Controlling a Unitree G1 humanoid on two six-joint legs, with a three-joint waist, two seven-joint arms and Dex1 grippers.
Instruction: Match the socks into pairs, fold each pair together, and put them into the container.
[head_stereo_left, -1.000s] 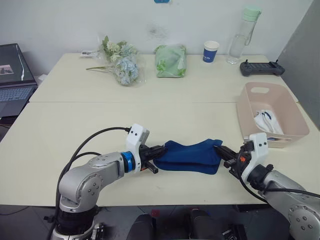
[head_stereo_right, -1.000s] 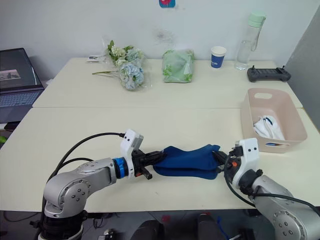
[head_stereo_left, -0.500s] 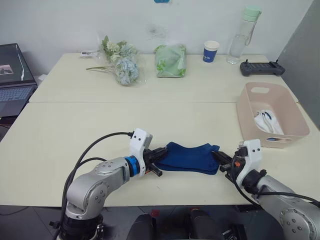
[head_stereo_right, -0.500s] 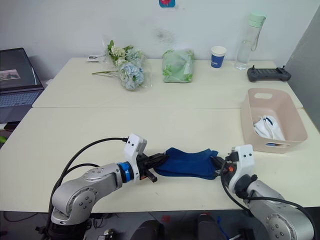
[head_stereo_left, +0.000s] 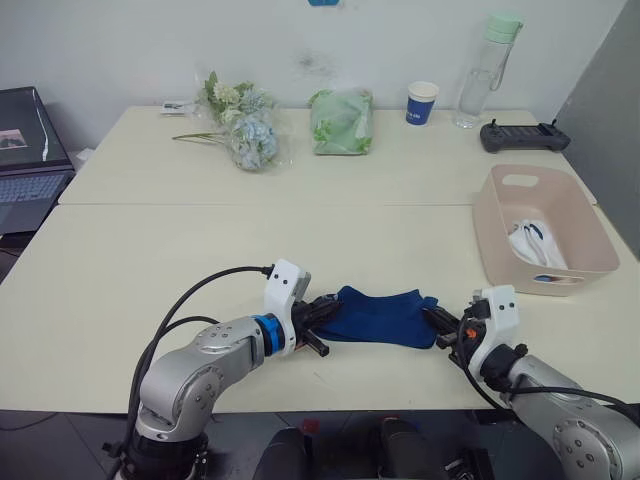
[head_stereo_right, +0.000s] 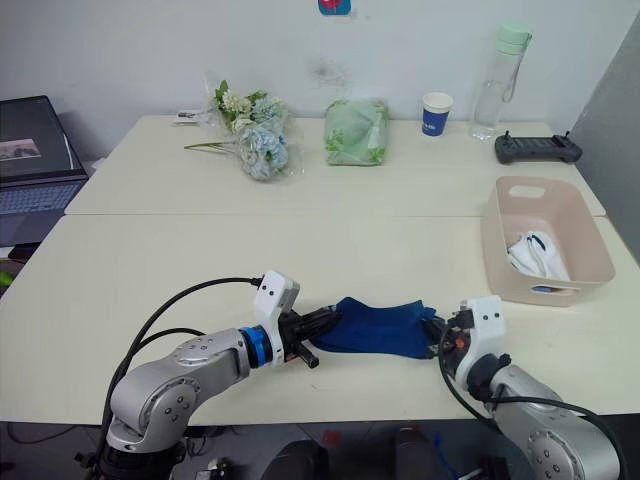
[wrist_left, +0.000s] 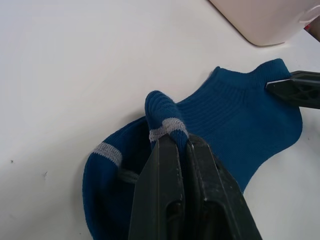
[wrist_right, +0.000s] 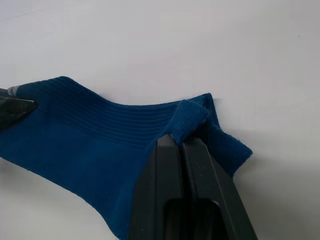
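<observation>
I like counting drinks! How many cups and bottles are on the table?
2. A blue paper cup stands at the table's far edge, and a clear water bottle with a pale green lid stands just to its right. Nothing appears to hide any more.

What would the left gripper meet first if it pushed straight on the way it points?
The navy sock it is already shut on; beyond that, probably the right gripper holding the far end, though depth is hard to judge.
</observation>
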